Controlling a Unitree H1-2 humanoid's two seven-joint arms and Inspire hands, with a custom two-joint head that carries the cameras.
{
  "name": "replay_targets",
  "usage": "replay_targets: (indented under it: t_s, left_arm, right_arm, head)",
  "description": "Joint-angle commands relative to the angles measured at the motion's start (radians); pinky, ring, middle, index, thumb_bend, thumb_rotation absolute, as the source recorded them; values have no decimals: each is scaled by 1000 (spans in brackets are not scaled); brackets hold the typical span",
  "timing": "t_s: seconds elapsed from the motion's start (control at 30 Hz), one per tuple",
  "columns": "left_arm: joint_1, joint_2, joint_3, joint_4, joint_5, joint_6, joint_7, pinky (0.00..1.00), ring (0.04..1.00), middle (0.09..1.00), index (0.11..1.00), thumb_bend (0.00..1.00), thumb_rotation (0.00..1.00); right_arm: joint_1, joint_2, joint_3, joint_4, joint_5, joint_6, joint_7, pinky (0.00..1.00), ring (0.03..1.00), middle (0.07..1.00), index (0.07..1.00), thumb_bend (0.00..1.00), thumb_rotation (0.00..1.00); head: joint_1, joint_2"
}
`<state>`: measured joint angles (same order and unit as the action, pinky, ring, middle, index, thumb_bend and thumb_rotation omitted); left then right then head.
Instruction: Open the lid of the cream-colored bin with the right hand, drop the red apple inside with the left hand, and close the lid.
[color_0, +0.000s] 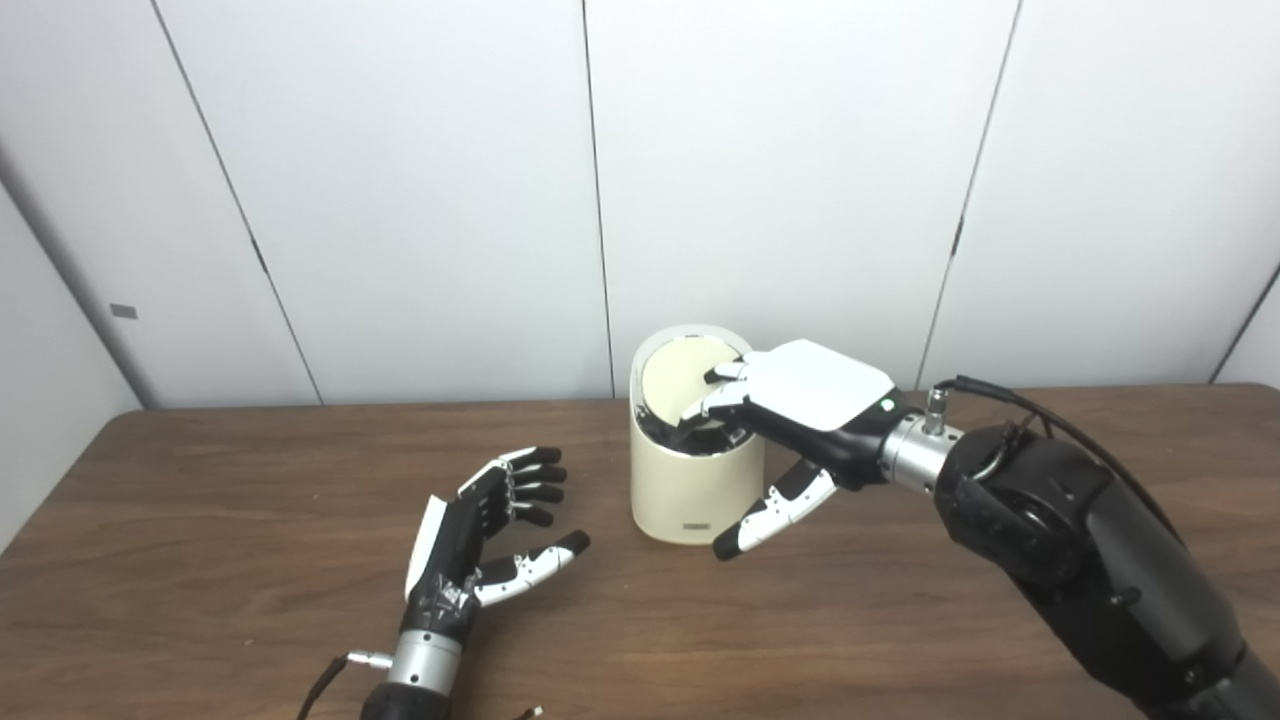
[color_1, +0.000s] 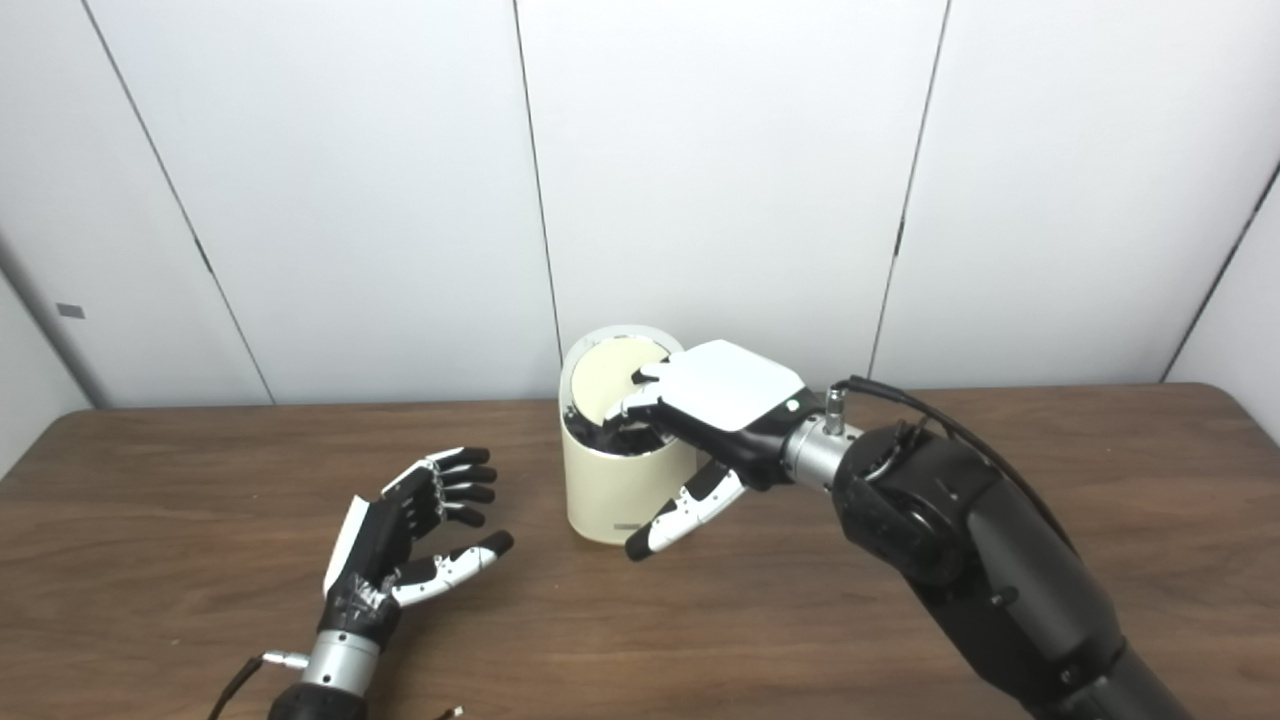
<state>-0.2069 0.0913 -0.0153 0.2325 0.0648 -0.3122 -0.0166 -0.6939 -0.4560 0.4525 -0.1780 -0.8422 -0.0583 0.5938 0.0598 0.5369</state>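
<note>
Desk (color_0: 250, 620): brown wood-grain top, running the full width of your view, with white wall panels (color_0: 420, 190) behind its far edge

Right arm (color_0: 1090, 560): black, coming in from the lower right and reaching leftward over the desk towards the bin; a black cable loops over its wrist

Bin (color_0: 690, 490): cream-coloured, cylindrical, upright near the far middle of the desk. You can see its lid (color_0: 680, 375) down on the slanted mouth, the pale top face showing, with a dark band at the front of the rim

Right hand (color_0: 790, 400): white-backed, palm down over the top of the bin. Its fingers (color_0: 722, 398) are bent over the rim and lie against the slanted lid, while the thumb (color_0: 770, 512) hangs down free in front of the bin wall, just beside it. You cannot tell from here whether the fingers actually clasp the lid or only press on it

Left hand (color_0: 480, 535): resting low over the desk to the left of the bin and apart from it, palm turned inward, fingers spread and lightly curled, nothing in it

Red apple: you will not find it in either view; the bin's inside is hidden by the right hand and the lid
</note>
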Motion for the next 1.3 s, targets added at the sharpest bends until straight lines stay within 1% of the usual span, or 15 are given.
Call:
replay_targets:
  t_s: [0.0, 0.1, 0.23, 0.4, 0.47, 0.57, 0.63, 0.73, 0.83, 0.9, 0.93, 0.97, 1.0, 1.1, 1.27]
  left_arm:
    - [58, -23, -10, 25, 0, 8, 6, 575, 667, 704, 747, 649, 0]
    - [59, -24, -9, 24, 2, 7, 5, 578, 667, 704, 747, 648, 0]
    - [59, -26, -8, 22, 3, 12, 7, 578, 666, 702, 746, 648, 0]
    - [54, -23, -6, 38, -7, 0, -1, 581, 668, 705, 753, 640, 0]
    - [53, -21, -6, 41, -6, -4, -1, 575, 667, 705, 755, 644, 0]
    - [53, -20, -6, 38, -2, -2, 0, 572, 666, 706, 755, 643, 0]
    - [54, -19, -6, 35, -2, 1, 0, 577, 666, 706, 755, 644, 0]
    - [54, -17, -6, 35, -3, -1, -3, 571, 664, 707, 754, 642, 0]
    - [53, -16, -5, 39, -5, -5, -4, 567, 660, 706, 751, 648, 0]
    - [53, -16, -5, 39, -8, -9, -5, 571, 660, 705, 750, 650, 0]
    - [53, -17, -4, 39, -12, -10, -7, 573, 661, 706, 749, 650, 0]
    - [53, -17, -3, 39, -16, -10, -8, 574, 664, 706, 748, 654, 0]
    - [52, -17, -3, 39, -18, -9, -9, 575, 663, 705, 747, 656, 0]
    - [51, -16, -2, 38, -17, -10, -8, 575, 661, 702, 744, 654, 0]
    - [47, -10, -1, 49, -24, -25, -17, 584, 664, 705, 747, 653, 0]
  right_arm:
    - [-15, -19, 30, 1, -37, -19, 62, 962, 950, 798, 804, 756, 759]
    - [-15, -25, 43, 7, -62, -25, 67, 970, 955, 793, 802, 777, 774]
    - [-8, -22, 23, 0, -39, -15, 58, 968, 960, 794, 800, 773, 774]
    - [15, 8, -68, -15, 49, -8, -36, 925, 923, 780, 779, 722, 707]
    - [23, 21, -109, -26, 62, 1, -71, 944, 929, 786, 787, 689, 681]
    - [39, 36, -172, -38, 85, 14, -118, 894, 922, 796, 808, 668, 666]
    - [59, 52, -216, -40, 97, 30, -158, 911, 922, 820, 831, 657, 631]
    - [98, 76, -278, -40, 109, 34, -236, 748, 882, 847, 862, 660, 543]
    - [147, 94, -336, -15, 153, 30, -311, 691, 833, 847, 866, 644, 445]
    - [182, 103, -372, -4, 212, 57, -318, 711, 835, 865, 885, 641, 408]
    - [201, 107, -388, 4, 242, 63, -323, 727, 847, 879, 896, 644, 361]
    - [219, 108, -401, 14, 265, 62, -331, 729, 852, 886, 900, 653, 312]
    - [236, 108, -411, 25, 285, 61, -339, 720, 852, 888, 898, 661, 302]
    - [286, 117, -433, 43, 334, 94, -340, 711, 847, 898, 900, 726, 339]
    - [360, 114, -438, 100, 419, 38, -361, 682, 829, 888, 911, 765, 305]
  head:
    - [2, 2]
    - [3, 2]
    - [3, 1]
    - [0, -6]
    - [-2, -7]
    - [-3, -9]
    - [-5, -9]
    - [-8, -9]
    - [-10, -10]
    - [-11, -10]
    - [-11, -10]
    - [-11, -10]
    - [-11, -9]
    - [-8, -9]
    - [-10, -10]
